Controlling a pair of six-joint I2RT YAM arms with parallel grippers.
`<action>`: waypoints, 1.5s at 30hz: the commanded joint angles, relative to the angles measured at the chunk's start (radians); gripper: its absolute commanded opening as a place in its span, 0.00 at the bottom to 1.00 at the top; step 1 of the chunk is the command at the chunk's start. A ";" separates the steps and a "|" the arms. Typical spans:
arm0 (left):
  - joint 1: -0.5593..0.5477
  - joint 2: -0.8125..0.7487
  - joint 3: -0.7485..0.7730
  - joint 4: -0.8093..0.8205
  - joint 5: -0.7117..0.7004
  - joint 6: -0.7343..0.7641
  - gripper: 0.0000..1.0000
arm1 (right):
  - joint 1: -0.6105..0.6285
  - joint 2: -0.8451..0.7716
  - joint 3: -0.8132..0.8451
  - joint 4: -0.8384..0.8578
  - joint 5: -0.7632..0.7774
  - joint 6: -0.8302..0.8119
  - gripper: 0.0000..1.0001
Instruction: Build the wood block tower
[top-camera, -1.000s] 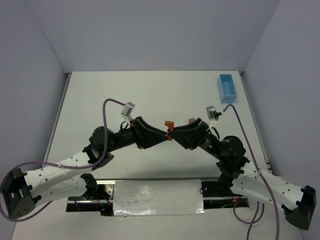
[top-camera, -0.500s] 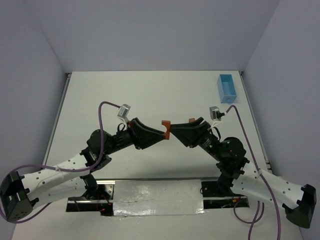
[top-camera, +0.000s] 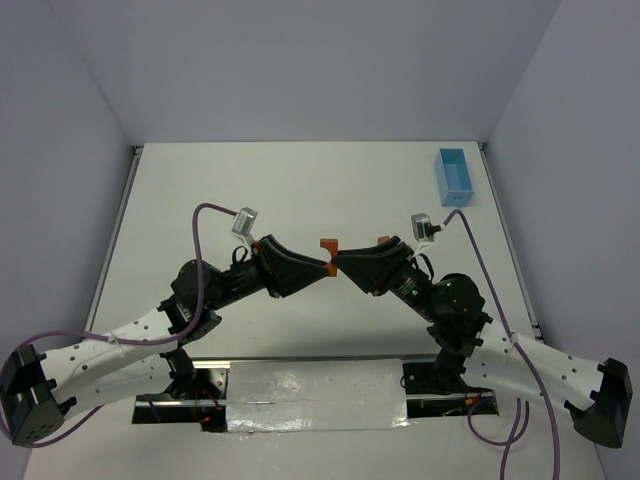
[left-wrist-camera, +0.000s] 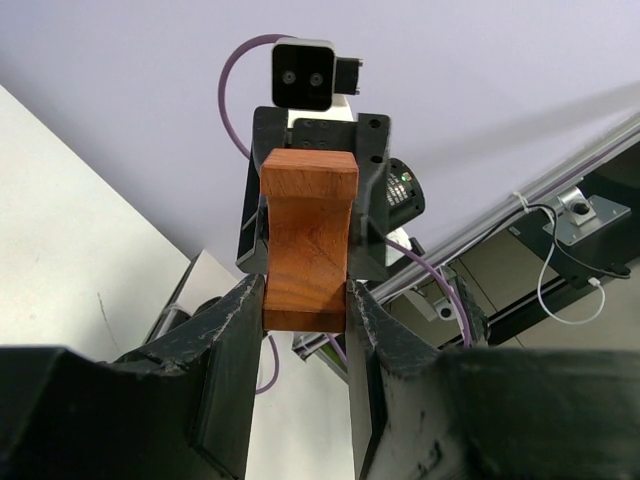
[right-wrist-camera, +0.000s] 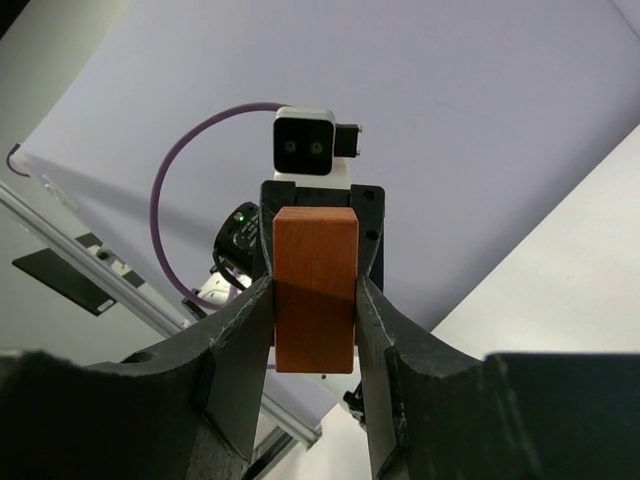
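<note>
One orange-brown wood block (top-camera: 328, 244), arch-shaped, hangs in the air above the table's middle, between both grippers. My left gripper (top-camera: 322, 266) reaches in from the left and is shut on the block's near end (left-wrist-camera: 308, 240). My right gripper (top-camera: 345, 262) reaches in from the right and is shut on the same block (right-wrist-camera: 315, 270). The two grippers point at each other, nose to nose. A small brown piece (top-camera: 385, 238) peeks out behind the right gripper; I cannot tell what it is. No stack of blocks shows in any view.
The light blue rectangular tray (top-camera: 455, 176) stands at the table's far right corner. The white table (top-camera: 250, 190) has walls on three sides. A foil-covered strip (top-camera: 315, 395) lies between the arm bases at the near edge.
Both grippers and the block between them have shifted a little left. The left wrist has drawn back to the left.
</note>
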 joint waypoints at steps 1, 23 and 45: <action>0.001 -0.003 0.004 0.063 -0.005 0.002 0.00 | 0.019 0.007 0.006 0.083 0.032 -0.006 0.44; 0.163 -0.196 0.202 -1.051 -0.432 0.112 1.00 | -0.385 0.037 0.329 -0.887 0.133 -0.434 0.03; 0.165 -0.312 0.320 -1.397 -0.686 0.647 0.99 | -0.653 0.722 0.576 -1.046 0.046 -0.839 0.06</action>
